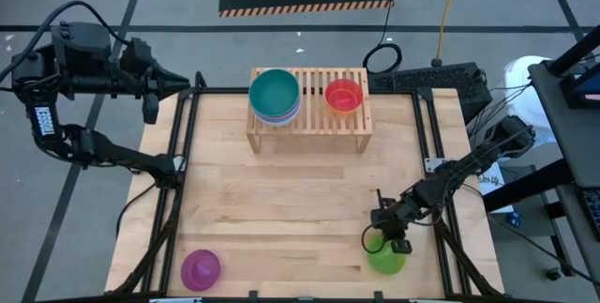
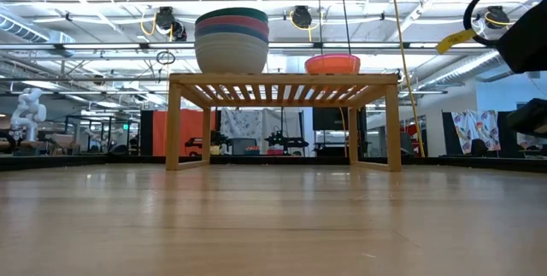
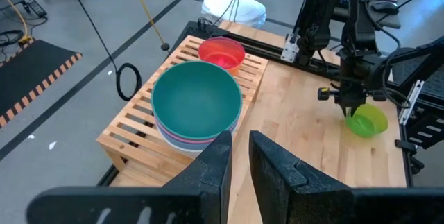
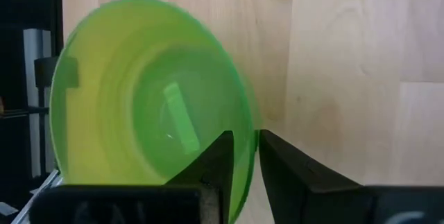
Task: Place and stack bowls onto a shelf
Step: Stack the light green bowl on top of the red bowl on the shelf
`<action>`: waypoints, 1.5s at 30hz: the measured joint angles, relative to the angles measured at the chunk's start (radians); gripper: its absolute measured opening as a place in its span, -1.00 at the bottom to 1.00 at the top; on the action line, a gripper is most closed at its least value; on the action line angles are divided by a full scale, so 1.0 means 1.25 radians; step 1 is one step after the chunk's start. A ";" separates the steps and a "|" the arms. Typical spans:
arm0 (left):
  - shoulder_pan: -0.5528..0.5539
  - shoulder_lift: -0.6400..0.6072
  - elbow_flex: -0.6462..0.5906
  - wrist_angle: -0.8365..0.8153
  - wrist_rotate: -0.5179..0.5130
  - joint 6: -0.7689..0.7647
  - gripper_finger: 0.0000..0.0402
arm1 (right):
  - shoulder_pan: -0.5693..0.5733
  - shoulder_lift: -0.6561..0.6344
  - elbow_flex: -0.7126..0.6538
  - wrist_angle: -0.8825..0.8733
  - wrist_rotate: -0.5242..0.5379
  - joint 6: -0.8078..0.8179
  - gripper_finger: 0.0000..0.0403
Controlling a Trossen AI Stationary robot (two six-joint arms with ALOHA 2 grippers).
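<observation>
A green bowl (image 1: 386,260) stands upright on the table near its front right corner. My right gripper (image 4: 244,141) slants down onto it, one finger on each side of its rim. On the wooden shelf (image 1: 314,120) at the far edge rest a teal-topped stack of bowls (image 1: 275,97) and one red bowl (image 1: 343,95). A purple bowl (image 1: 200,268) sits upright near the front left corner. My left gripper (image 1: 195,82) hovers high over the table's far left corner with a narrow gap and nothing between its fingers. My right gripper straddles the green bowl's rim (image 4: 246,116) on the side toward the shelf, one finger (image 4: 215,165) inside the bowl and one (image 4: 281,168) outside. It comes slanting down from above. The bowl's base is on the table. Whether the fingers touch the rim, I cannot tell.
The table's metal frame rail (image 1: 448,247) runs close beside the green bowl on the right. Bare wood lies between the shelf and the two front bowls. Cables (image 1: 384,54) lie on the floor behind the shelf.
</observation>
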 joint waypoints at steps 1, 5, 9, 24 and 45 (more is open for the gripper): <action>0.000 0.000 0.000 0.000 0.000 -0.001 -0.72 | 0.000 0.000 -0.001 0.001 0.000 0.000 -0.72; 0.000 0.000 0.000 0.000 0.000 -0.011 -0.72 | 0.000 0.000 -0.001 0.003 -0.001 0.008 -0.91; 0.000 0.000 0.000 0.000 0.000 -0.015 -0.72 | 0.000 0.000 -0.002 0.007 0.001 0.062 -0.97; 0.000 0.000 0.000 0.000 0.000 -0.017 -0.72 | -0.101 -0.009 0.294 -0.347 0.005 -0.039 -1.00; 0.000 0.000 0.000 0.000 0.000 -0.021 -0.72 | -0.588 0.000 0.811 -0.753 0.229 -0.385 -1.00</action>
